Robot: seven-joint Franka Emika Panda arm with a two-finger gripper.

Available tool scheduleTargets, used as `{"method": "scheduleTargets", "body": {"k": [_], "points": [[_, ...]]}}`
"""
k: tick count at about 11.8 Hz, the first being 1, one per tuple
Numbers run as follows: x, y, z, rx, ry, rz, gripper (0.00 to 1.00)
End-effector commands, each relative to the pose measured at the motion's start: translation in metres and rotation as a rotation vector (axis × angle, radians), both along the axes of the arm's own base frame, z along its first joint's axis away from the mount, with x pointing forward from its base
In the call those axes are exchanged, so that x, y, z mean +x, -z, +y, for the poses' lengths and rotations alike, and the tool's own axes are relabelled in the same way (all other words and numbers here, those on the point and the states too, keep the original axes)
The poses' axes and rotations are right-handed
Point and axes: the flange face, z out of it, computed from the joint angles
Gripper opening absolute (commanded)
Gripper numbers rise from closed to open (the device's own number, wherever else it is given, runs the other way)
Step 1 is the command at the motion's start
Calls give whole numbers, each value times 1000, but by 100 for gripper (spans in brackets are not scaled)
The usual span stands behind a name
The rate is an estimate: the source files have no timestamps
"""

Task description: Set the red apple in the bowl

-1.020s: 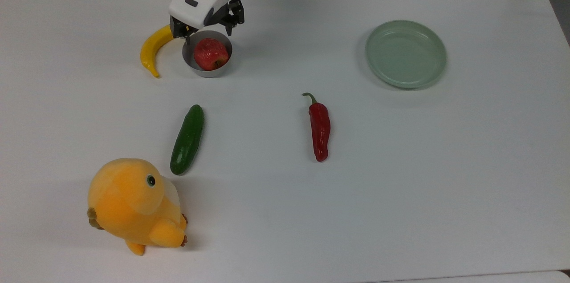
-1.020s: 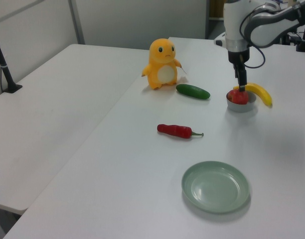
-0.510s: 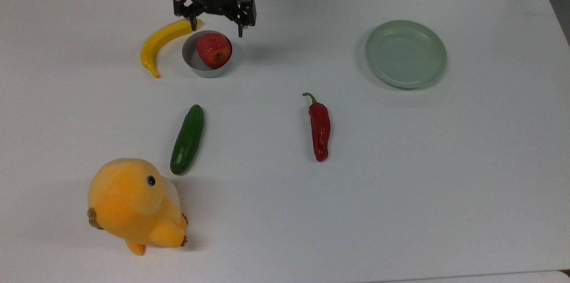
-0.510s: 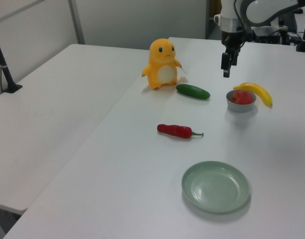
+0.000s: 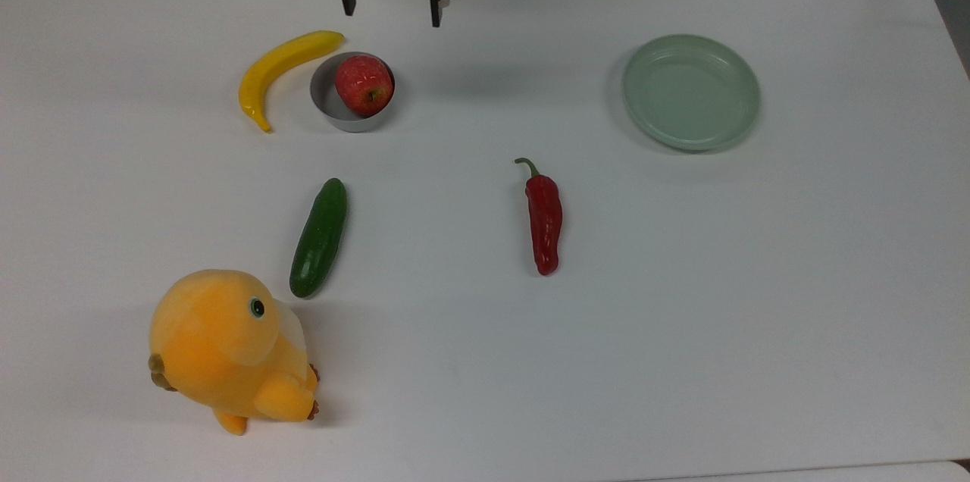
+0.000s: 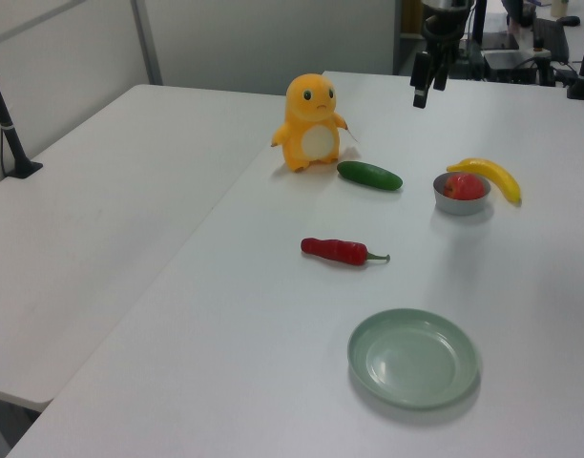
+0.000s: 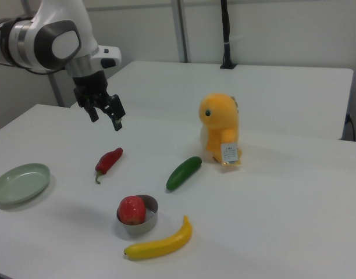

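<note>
pincer (image 5: 392,10) hangs open, empty, above table, apart from apple-filled bowl (image 5: 341,112).

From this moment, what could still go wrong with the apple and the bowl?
1. The red apple stands higher than the rim of the small bowl, so a knock might tip it out.
2. The banana lies close beside the bowl; if it is pushed, it may shift the bowl.
3. The open end effector hangs above the table nearby; a low move back across could clip the apple.
</note>
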Motion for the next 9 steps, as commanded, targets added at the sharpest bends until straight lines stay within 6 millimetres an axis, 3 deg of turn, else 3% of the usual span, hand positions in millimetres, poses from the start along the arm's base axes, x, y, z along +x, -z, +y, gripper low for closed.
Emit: {"method": "scheduleTargets", "body": {"k": [1,9], "points": [[-2,6,14,17,-3,30,100],[-3,6,19,14,-29,33,100]]}}
